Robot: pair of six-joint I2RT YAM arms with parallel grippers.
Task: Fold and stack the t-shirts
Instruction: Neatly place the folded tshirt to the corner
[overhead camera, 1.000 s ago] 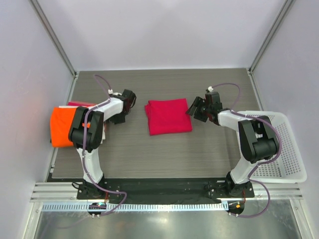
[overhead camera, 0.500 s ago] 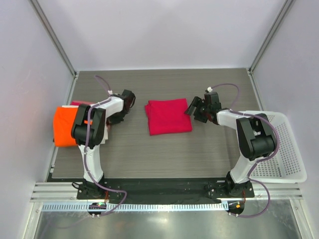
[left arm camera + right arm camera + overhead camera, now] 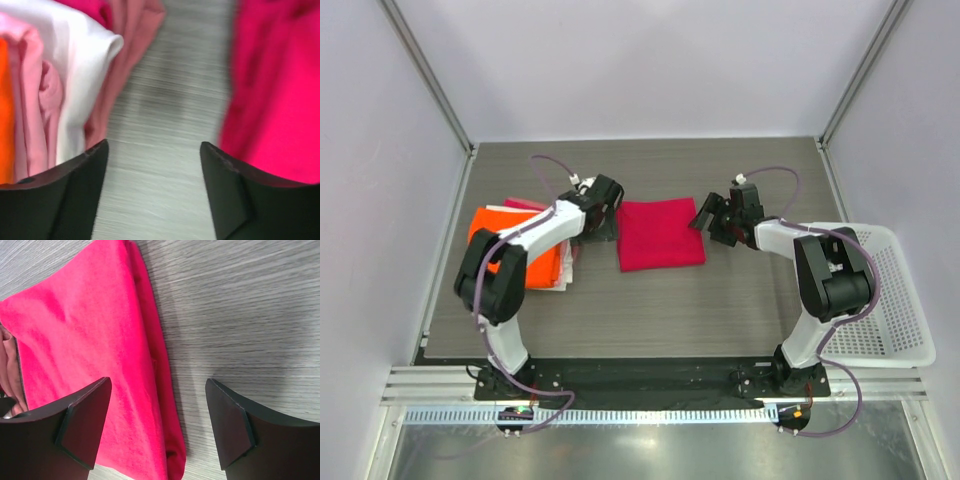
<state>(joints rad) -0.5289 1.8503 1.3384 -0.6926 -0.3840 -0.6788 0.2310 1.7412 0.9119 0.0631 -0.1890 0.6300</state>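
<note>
Fingers [image 3: 65,195] on the left gripper [image 3: 154,150] are standing wide apart and holding nothing. Only bare table [image 3: 155,100] is showing between them. That gripper is hanging just left of the red shirt [image 3: 660,233], in the gap between it and a pile of clothes. In the pile, an orange shirt [image 3: 492,222] is lying farthest from the red shirt. A white shirt [image 3: 75,70] and a pink shirt [image 3: 135,45] are bunching up on the side nearest it. The pile is looking a bit messy, with edges sticking out.

The red shirt is lying flat in a neat square, so I think its folding is done. It is lying apart from the pile, not on it.

Just right of the red shirt, the right gripper [image 3: 157,390] is hovering over that shirt's edge. Its fingers [image 3: 75,425] are also spreading wide and gripping nothing. Far to the right of the red shirt, a white basket [image 3: 885,320] is sitting at the table's edge.

I am guessing most of the job is finished. Stacking is what is left: the red shirt is waiting to go onto the pile, and the pile may be needing a tidy.
</note>
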